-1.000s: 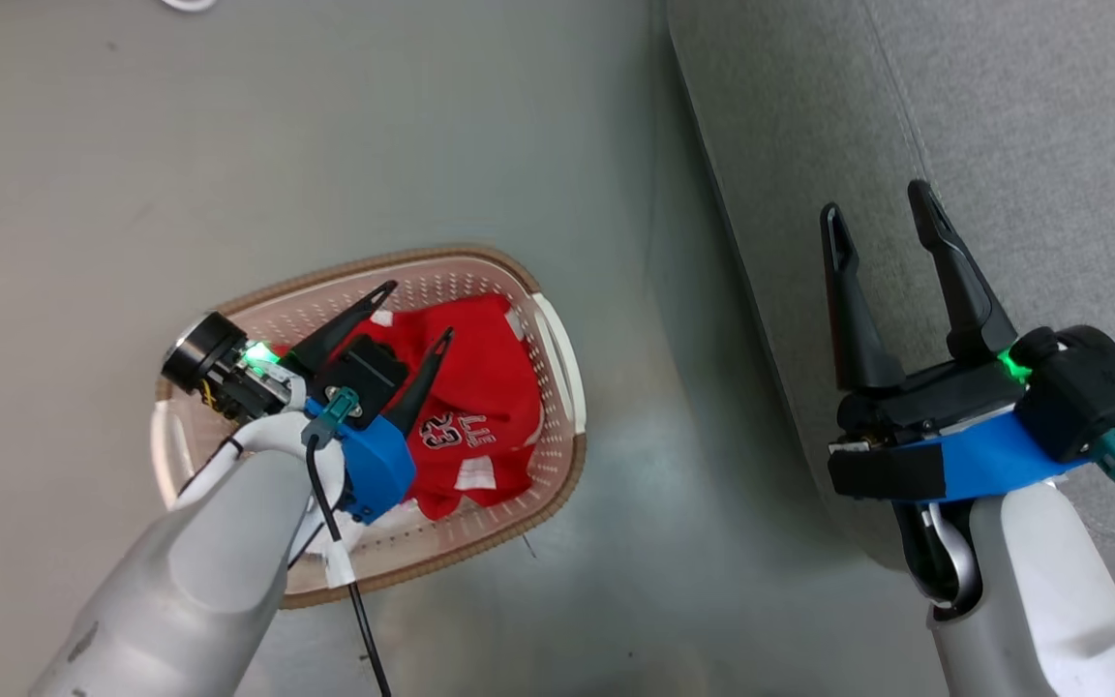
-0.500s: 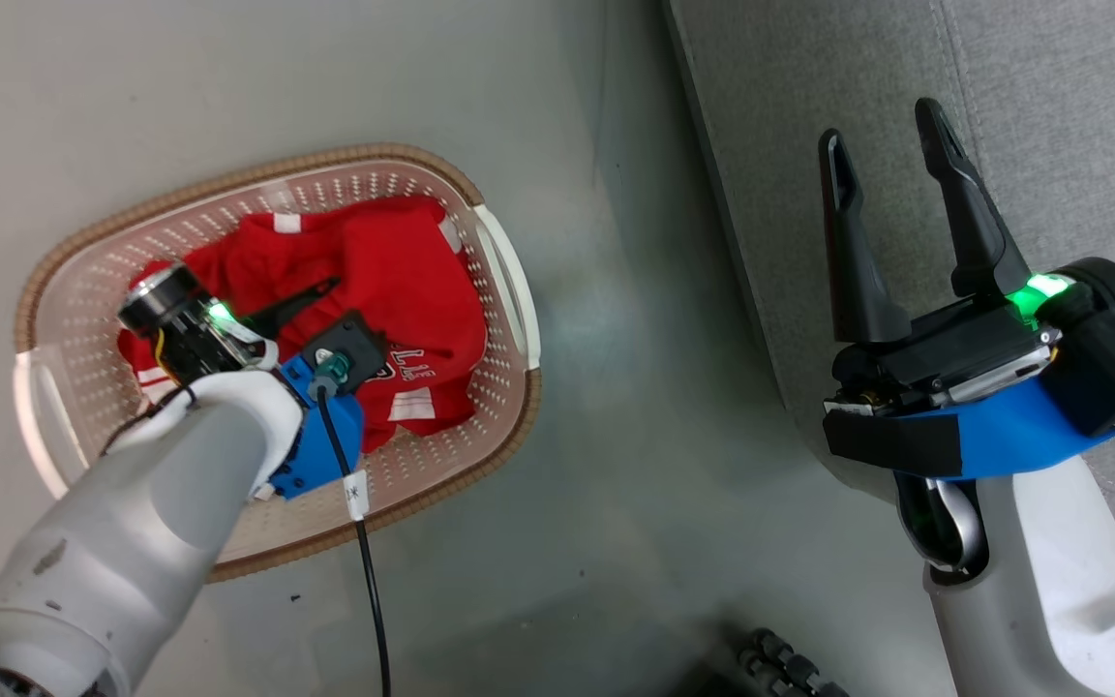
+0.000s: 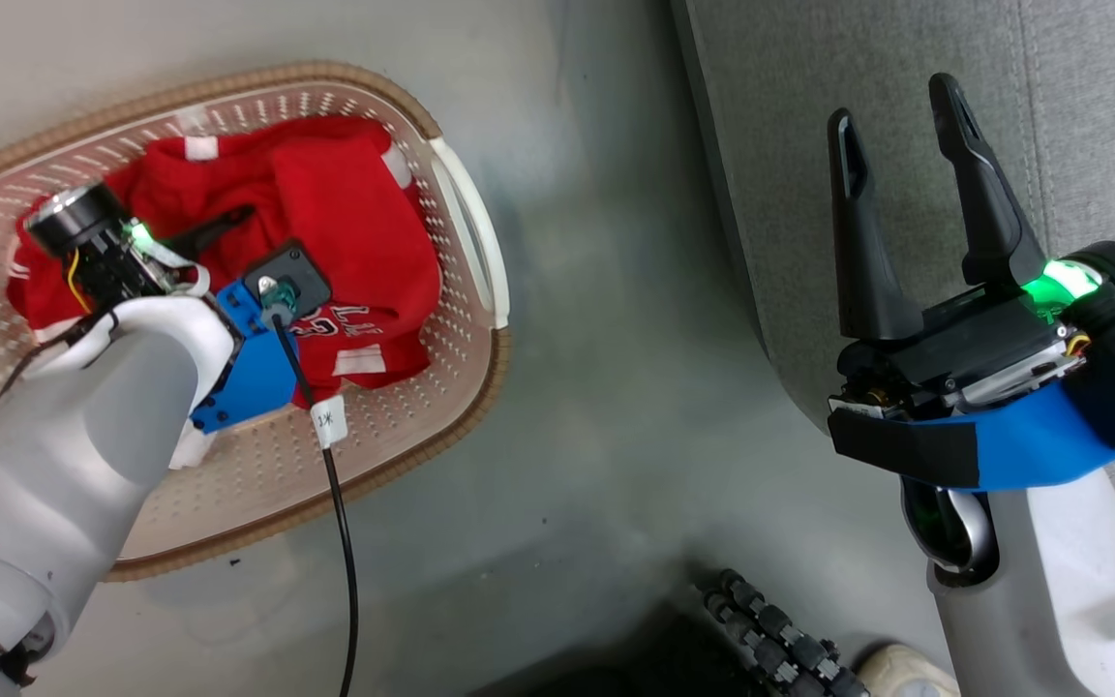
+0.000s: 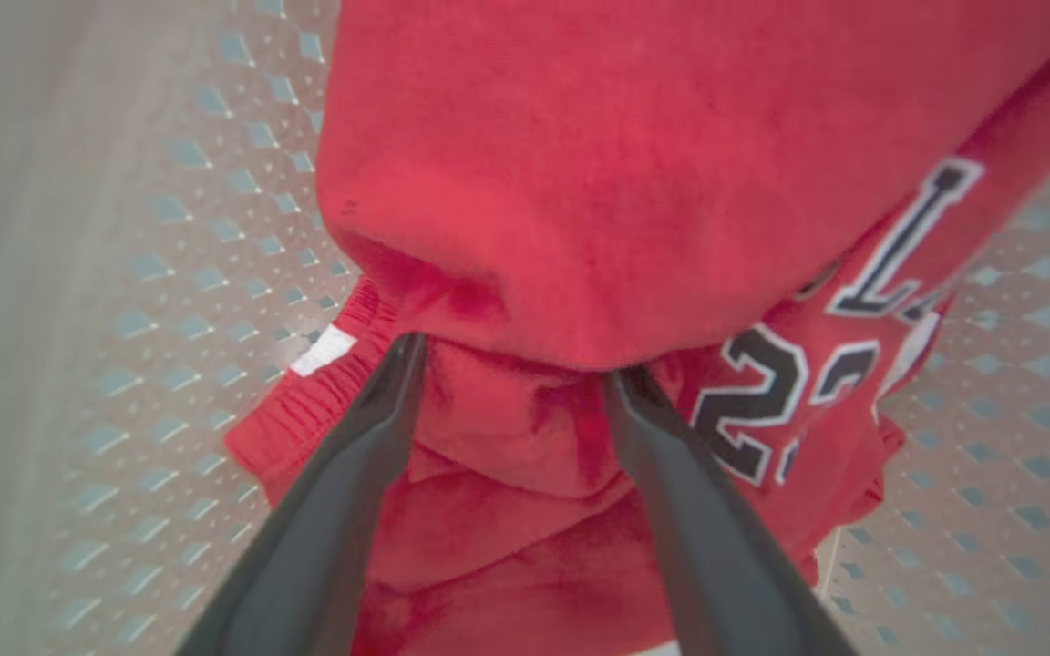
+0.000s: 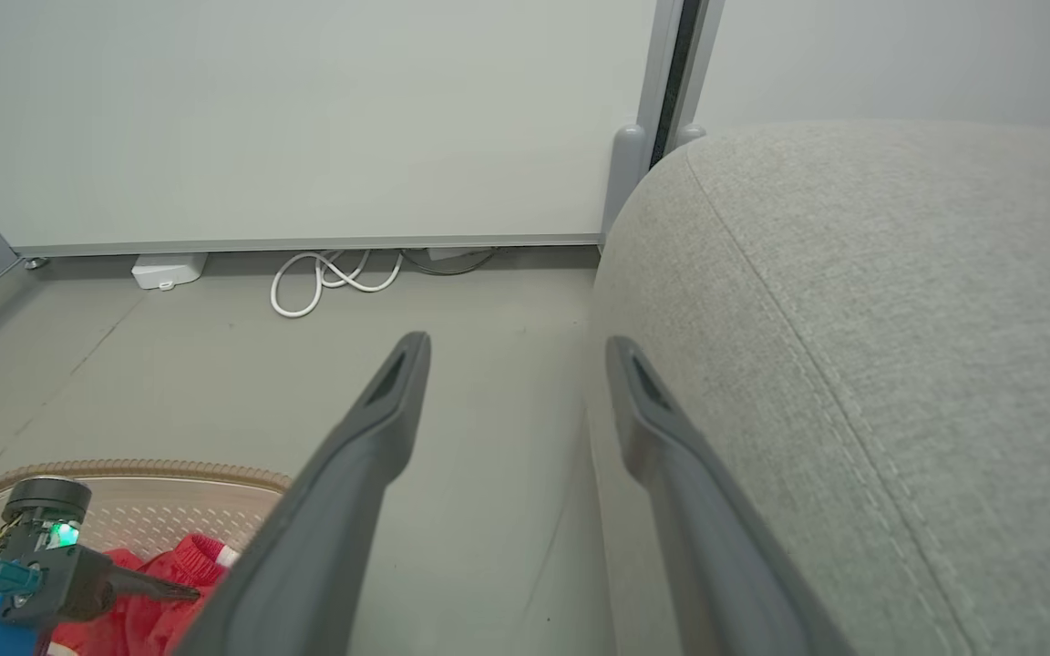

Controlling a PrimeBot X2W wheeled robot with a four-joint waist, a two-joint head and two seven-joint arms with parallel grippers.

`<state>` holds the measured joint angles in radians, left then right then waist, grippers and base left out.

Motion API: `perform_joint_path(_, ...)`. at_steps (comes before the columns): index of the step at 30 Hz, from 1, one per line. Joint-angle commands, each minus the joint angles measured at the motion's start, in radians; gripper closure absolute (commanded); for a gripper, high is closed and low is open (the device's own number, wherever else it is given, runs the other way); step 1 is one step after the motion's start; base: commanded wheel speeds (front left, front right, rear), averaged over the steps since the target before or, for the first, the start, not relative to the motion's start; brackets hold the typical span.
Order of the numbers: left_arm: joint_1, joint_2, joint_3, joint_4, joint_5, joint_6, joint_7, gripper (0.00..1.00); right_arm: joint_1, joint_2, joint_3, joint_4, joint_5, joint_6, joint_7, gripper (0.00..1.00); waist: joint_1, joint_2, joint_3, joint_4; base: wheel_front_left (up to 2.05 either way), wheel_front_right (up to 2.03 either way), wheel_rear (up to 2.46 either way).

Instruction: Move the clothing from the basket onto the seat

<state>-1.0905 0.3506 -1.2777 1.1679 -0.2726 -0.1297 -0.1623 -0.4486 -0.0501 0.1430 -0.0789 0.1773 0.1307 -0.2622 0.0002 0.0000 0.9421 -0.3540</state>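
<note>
Inside the basket (image 3: 495,363), left tool (image 4: 514,360) spread, straddling clothing (image 4: 580,164); right tool (image 3: 890,100) spread at seat (image 3: 1080,116) edge.

Right gripper (image 5: 516,351) rises from bottom centre, fingers spread, floor (image 5: 507,474) showing between. Seat (image 5: 853,319) at right, stitched seam running diagonally. Lower left: basket (image 5: 124,471) rim, red clothing (image 5: 201,565) inside, left gripper (image 5: 156,590) over it. White cable (image 5: 324,278) coiled upper left of centre, by wall (image 5: 306,109).

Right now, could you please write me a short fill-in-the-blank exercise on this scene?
1. The clothing in the basket is ____ in colour.
2. The left gripper reaches into the basket with its jaws ____.
3. The right gripper hovers at the edge of the seat, whose fabric is ____.
Missing words: red; open; grey.
</note>
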Motion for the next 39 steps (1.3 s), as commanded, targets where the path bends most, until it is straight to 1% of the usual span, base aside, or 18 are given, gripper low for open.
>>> perform_joint_path(1, -0.024, 0.005, -0.003, 0.003, 0.006, 0.0, 0.003, 0.0, -0.012, 0.0, 0.0, -0.008, 0.006, 0.0, -0.004, 0.0, -0.0002, 0.0, 0.021, -0.009, 0.0, 0.0, 0.0)
perform_joint_path(7, -0.034, 0.0, -0.005, 0.017, 0.05, 0.0, 0.039, 0.0, -0.013, 0.0, 0.008, -0.026, 0.013, 0.0, -0.004, 0.0, -0.0002, 0.0, 0.052, -0.02, 0.0, 0.0, 0.0)
perform_joint_path(10, -0.037, -0.009, -0.005, 0.039, 0.077, 0.0, 0.074, 0.0, 0.0, 0.0, 0.002, -0.035, 0.008, 0.0, -0.004, 0.0, -0.0002, 0.0, 0.058, -0.017, 0.0, 0.0, 0.0)
perform_joint_path(18, -0.064, -0.036, -0.006, 0.08, 0.092, 0.0, 0.142, 0.0, 0.022, 0.0, -0.011, -0.056, -0.005, 0.0, -0.004, 0.0, -0.0002, 0.0, 0.071, -0.004, 0.0, 0.0, 0.0)
perform_joint_path(19, -0.068, -0.04, -0.005, 0.085, 0.091, 0.0, 0.15, 0.75, 0.022, 0.0, -0.011, -0.059, -0.005, 0.0, -0.004, 0.0, -0.0002, 0.0, 0.073, -0.003, 0.0, 0.0, 0.0)
perform_joint_path(20, -0.067, -0.041, -0.005, 0.088, 0.091, 0.0, 0.155, 1.0, 0.021, 0.0, -0.011, -0.059, -0.006, 0.0, -0.004, 0.0, -0.0002, 0.0, 0.073, -0.003, 0.0, 0.0, 0.0)
perform_joint_path(23, -0.055, -0.044, -0.005, 0.094, 0.093, 0.0, 0.169, 1.0, 0.015, 0.0, -0.009, -0.059, -0.006, 0.0, -0.004, 0.0, -0.0002, 0.0, 0.07, -0.003, 0.0, 0.0, 0.0)
perform_joint_path(28, -0.048, -0.044, -0.006, 0.097, 0.082, 0.0, 0.159, 1.0, -0.007, 0.0, -0.003, -0.053, -0.001, 0.0, -0.004, 0.0, -0.0002, 0.0, 0.058, -0.006, 0.0, 0.0, 0.0)
perform_joint_path(33, -0.03, -0.075, -0.006, 0.076, 0.057, 0.0, 0.099, 1.0, -0.018, 0.0, -0.009, -0.038, -0.018, 0.0, -0.004, 0.0, -0.0002, 0.0, 0.009, 0.026, 0.0, 0.0, 0.0)
perform_joint_path(39, -0.003, -0.127, -0.004, 0.063, 0.004, -0.001, 0.0, 1.0, -0.009, -0.001, -0.019, -0.004, -0.044, 0.0, -0.004, 0.0, -0.0002, 0.0, -0.086, 0.082, 0.0, 0.0, 0.0)
